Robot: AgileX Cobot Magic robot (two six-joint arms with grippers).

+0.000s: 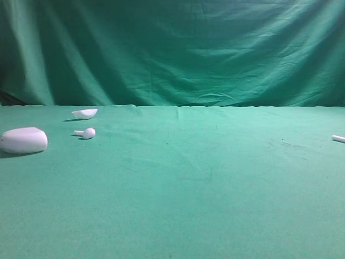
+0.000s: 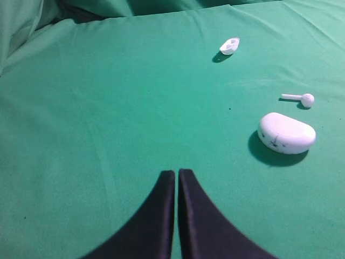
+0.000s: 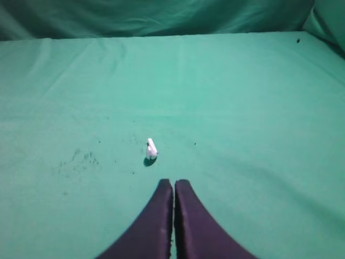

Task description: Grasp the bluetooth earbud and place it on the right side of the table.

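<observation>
Dark right gripper (image 3: pixel 173 186) closed above table (image 3: pixel 259 108), earbud (image 3: pixel 151 148) just ahead

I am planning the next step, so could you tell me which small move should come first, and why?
Probably open the left gripper: its jaws are shut and empty, and the earbud lies free on the table's left, by the case. Another earbud already lies right.

Two dark fingers (image 2: pixel 161 216) of the left gripper (image 2: pixel 176 175) stand pressed together at the bottom, over bare green surface (image 2: pixel 108 108), holding nothing. To the right lies a white oval case (image 2: pixel 286 133). Just beyond it rests a bluetooth earbud (image 2: pixel 299 99), stem pointing left. Farther back sits a white half-shell piece (image 2: pixel 230 45).
</observation>
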